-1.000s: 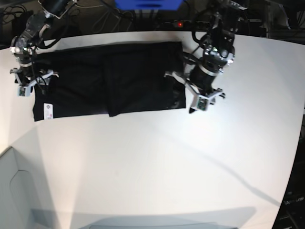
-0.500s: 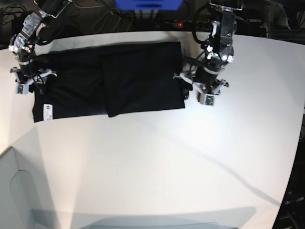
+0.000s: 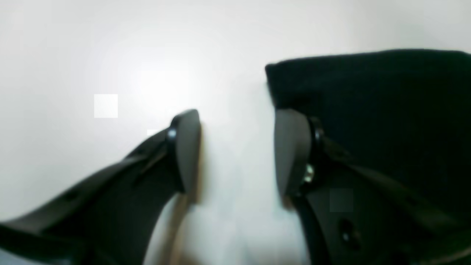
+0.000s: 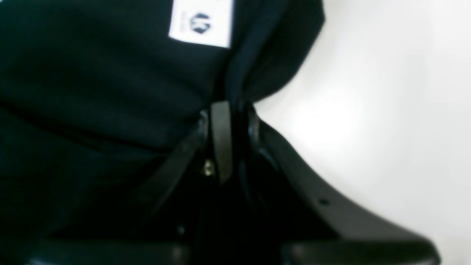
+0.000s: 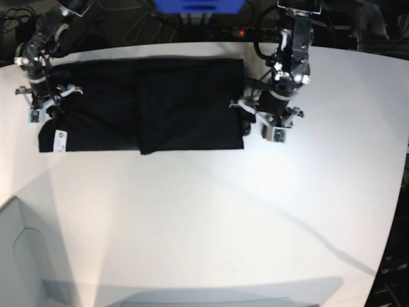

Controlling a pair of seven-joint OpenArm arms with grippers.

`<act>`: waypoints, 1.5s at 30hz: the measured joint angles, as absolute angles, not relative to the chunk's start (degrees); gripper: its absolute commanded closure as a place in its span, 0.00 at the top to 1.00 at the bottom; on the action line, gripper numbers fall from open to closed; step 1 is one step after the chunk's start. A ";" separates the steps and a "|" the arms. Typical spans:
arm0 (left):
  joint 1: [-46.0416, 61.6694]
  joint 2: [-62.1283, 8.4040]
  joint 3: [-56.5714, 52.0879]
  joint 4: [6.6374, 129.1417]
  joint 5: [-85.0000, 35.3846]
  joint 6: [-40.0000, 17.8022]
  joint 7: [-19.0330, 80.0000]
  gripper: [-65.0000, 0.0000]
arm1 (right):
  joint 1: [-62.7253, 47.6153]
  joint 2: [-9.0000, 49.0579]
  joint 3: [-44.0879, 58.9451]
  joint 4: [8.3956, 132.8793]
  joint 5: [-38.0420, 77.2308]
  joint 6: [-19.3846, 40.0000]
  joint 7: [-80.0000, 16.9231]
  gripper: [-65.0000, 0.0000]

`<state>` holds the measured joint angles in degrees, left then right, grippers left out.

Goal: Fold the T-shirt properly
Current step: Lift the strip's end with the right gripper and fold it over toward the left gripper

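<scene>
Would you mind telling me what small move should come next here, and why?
Probably carry the cloth in the right claw over to fold the T-shirt. The right claw is already pinched on cloth near the white label, while the left claw's jaws stand open over bare table, with the shirt edge just beside one finger.

t-shirt (image 5: 166,102): plain black | label (image 4: 201,23): white | table (image 5: 223,211): white

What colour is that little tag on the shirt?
White, with a small dark logo. The tag on the black shirt shows best in the right wrist view.
</scene>
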<state>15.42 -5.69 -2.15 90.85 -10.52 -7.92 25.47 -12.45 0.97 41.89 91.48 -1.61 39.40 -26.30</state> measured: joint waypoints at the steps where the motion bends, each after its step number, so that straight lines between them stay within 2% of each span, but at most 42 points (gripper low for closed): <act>1: 15.42 -5.72 -2.17 90.85 -10.52 -7.92 25.50 0.49 | -12.58 -0.43 41.98 94.19 -1.98 39.40 -26.92 0.00; 7: 15.49 -5.72 -2.09 90.89 -10.52 -7.94 25.54 0.49 | -14.46 -7.46 38.00 108.25 -1.26 39.40 -25.74 0.00; 12: 15.31 -5.69 -1.93 90.70 -10.55 -7.92 25.61 0.49 | -19.90 -8.78 26.59 115.24 -1.23 39.42 -27.55 0.00; 19: 15.20 -5.69 -1.93 90.56 -10.50 -7.90 25.45 0.49 | -24.82 -8.64 8.12 115.31 -1.74 39.42 -27.90 0.00; 27: 15.20 -5.69 -2.04 90.56 -10.52 -7.84 25.43 0.49 | -20.32 -8.60 -11.00 112.09 -1.23 39.42 -27.99 0.00; 35: 15.51 -5.61 -2.22 91.05 -10.39 -7.77 25.65 0.49 | -15.66 -8.45 -14.92 102.08 -1.37 39.40 -27.99 0.00; 41: 17.85 -5.67 -3.79 94.39 -10.52 -7.77 28.10 0.49 | -14.48 -8.43 -14.81 100.51 -1.34 39.40 -27.90 0.01; 45: 19.53 -5.72 -7.09 98.67 -10.28 -7.25 28.77 0.49 | -13.87 -8.38 -14.83 100.47 -1.37 39.42 -28.08 0.18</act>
<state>19.53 -5.72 -7.09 98.67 -10.28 -7.25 28.77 -13.87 -8.38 -14.83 100.47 -1.37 39.42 -28.08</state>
